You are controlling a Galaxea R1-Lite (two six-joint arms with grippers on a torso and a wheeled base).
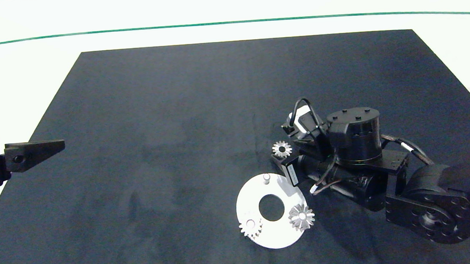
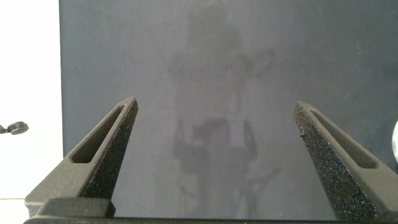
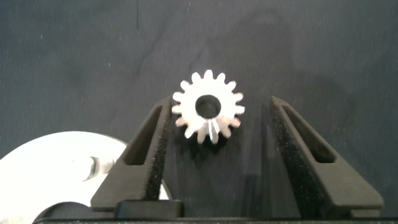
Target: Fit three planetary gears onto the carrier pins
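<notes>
The white carrier disc [image 1: 250,200] lies on the dark mat near the front. Two planetary gears [image 1: 251,227] [image 1: 301,217] sit on its front carrier pins. Its back pin [image 1: 266,178] is bare. A third gear [image 1: 282,148] lies flat on the mat just beyond the disc. My right gripper [image 3: 222,102] is open around this gear [image 3: 208,114], which touches one finger [image 3: 149,152] and stands apart from the other. The disc's edge [image 3: 56,168] shows beside that finger. My left gripper [image 1: 36,152] hangs open at the mat's left edge, its fingers [image 2: 112,146] holding nothing.
The right arm [image 1: 353,137] lies low over the mat's right front, with cables looping around its wrist. The black mat [image 1: 176,111] covers a white table, and a green line [image 1: 228,23] runs along the far side.
</notes>
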